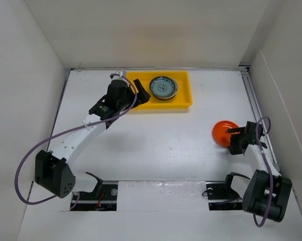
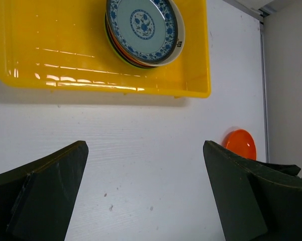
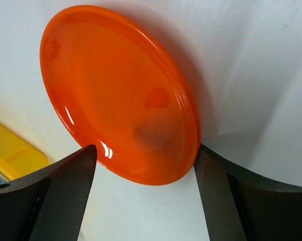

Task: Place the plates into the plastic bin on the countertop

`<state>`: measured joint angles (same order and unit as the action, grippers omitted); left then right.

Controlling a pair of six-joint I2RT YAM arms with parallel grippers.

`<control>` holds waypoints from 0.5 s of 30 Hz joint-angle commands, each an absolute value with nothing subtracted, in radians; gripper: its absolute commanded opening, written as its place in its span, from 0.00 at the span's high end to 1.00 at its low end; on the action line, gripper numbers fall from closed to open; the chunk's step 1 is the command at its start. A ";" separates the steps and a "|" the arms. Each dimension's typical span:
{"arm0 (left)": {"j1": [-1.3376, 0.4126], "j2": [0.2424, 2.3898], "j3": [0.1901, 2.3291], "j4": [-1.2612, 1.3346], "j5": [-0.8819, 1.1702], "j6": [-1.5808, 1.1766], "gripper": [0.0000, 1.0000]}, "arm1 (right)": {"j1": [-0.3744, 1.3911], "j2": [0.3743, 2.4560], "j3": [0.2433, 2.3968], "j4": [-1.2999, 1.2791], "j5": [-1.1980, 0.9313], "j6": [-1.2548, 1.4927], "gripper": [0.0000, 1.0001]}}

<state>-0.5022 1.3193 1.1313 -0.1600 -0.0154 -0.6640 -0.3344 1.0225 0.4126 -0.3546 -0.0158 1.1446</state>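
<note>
The yellow plastic bin (image 1: 183, 103) stands at the back of the white countertop (image 1: 161, 145). It holds a stack of plates with the blue-grey patterned plate (image 1: 164, 88) on top. My left gripper (image 1: 139, 96) is open and empty, at the bin's front left edge. In the left wrist view, the bin (image 2: 90, 88) and stack (image 2: 143, 25) lie beyond the gripper (image 2: 145, 160). One orange plate (image 1: 223, 133) lies on the countertop at the right. My right gripper (image 1: 234, 134) is open, its jaws on either side of the plate's near rim (image 3: 120, 95). The right finger (image 3: 211, 175) touches the rim.
White walls enclose the countertop on three sides. A metal rail (image 1: 256, 110) runs along the right edge, close to the right arm. The orange plate also shows in the left wrist view (image 2: 241, 144). A corner of the bin shows in the right wrist view (image 3: 10, 150).
</note>
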 commanded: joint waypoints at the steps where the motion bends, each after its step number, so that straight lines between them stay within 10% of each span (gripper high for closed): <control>1: -0.503 1.305 1.144 -0.150 -0.008 -0.646 0.00 | -0.342 1.155 0.414 -0.264 -0.005 1.126 0.18; 13: -0.465 1.316 1.143 -0.141 0.006 -0.637 0.00 | -0.351 1.396 0.485 -0.209 -0.041 1.083 0.45; 15: -0.465 1.316 1.143 -0.141 -0.006 -0.637 0.00 | -0.351 1.416 0.512 -0.200 -0.067 1.072 0.81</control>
<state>-0.4648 1.3212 1.1313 -0.1619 0.0029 -0.6559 -0.3470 1.3563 0.5209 -0.1116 -0.0952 1.1191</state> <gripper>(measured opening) 0.996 0.246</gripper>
